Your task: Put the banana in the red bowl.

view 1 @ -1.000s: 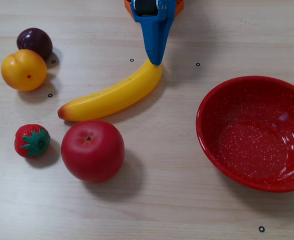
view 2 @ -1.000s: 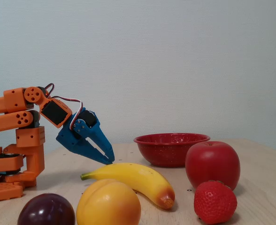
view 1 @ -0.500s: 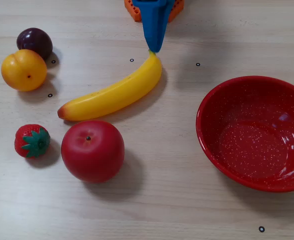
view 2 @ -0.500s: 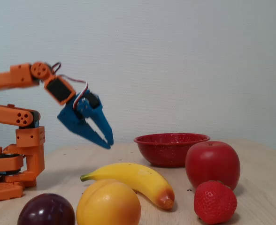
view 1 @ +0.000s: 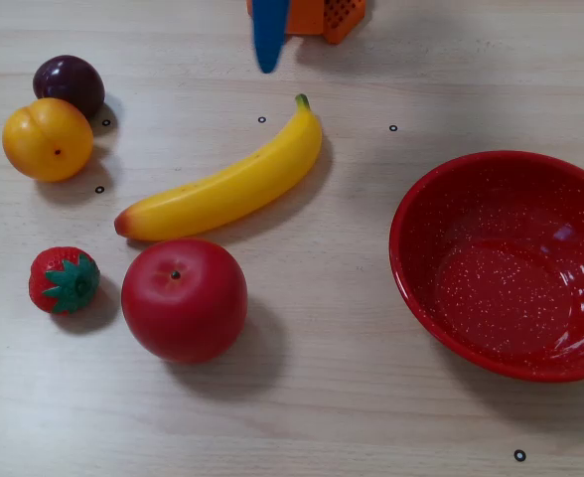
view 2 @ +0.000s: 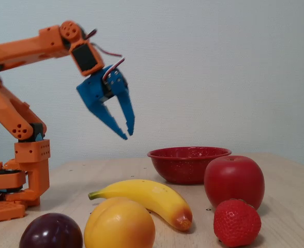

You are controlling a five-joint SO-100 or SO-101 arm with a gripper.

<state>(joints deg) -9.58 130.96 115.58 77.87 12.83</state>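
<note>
The yellow banana [view 1: 222, 184] lies on the table between the other fruits and the arm, its green stem pointing toward the arm's base; it also shows low at front centre [view 2: 147, 195]. The red bowl [view 1: 403, 248] stands empty at the right, its speckled outside also in view [view 2: 188, 166]. My blue gripper [view 2: 128, 135] hangs high above the table, behind the banana's stem end and apart from it. Its fingers stand slightly open with nothing between them. From above only one blue fingertip [view 1: 268, 50] shows at the top edge.
A red apple [view 1: 184, 298] sits close in front of the banana, a strawberry [view 1: 64, 280] to its left. A yellow-orange fruit [view 1: 48, 139] and a dark plum [view 1: 69, 83] lie at the far left. The orange arm base [view 2: 17, 181] stands behind the fruit.
The gripper has lifted from the banana's stem end, rising well above the table. Its fingers have parted a little. The banana has stayed in place.
</note>
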